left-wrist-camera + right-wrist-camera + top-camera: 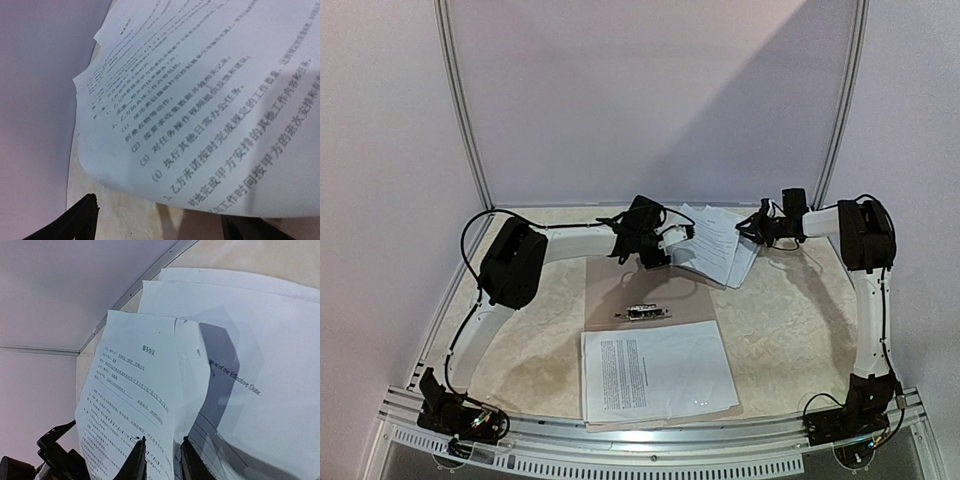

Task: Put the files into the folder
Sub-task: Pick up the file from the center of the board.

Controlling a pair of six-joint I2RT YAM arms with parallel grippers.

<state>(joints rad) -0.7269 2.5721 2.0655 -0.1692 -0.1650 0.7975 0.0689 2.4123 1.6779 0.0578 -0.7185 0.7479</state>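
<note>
The tan folder (620, 285) lies open in the middle of the table, its silver clip (645, 312) at the centre. One printed sheet (655, 370) rests on its near half. More files (720, 250) lie in a loose pile at the back right. My left gripper (672, 240) is open at the pile's left edge, and a printed sheet (210, 100) arches over its spread fingers (85, 215). My right gripper (162, 460) is at the pile's right edge. Its jaws stand a little apart, and the raised sheet (140, 390) has its edge in the gap.
The table is marbled beige (790, 330) with a metal rail along the near edge (650, 430). White walls and a straight metal frame (470, 150) close in the back. Both arm bases sit at the near corners. A corner of the folder (202, 227) shows under the left gripper.
</note>
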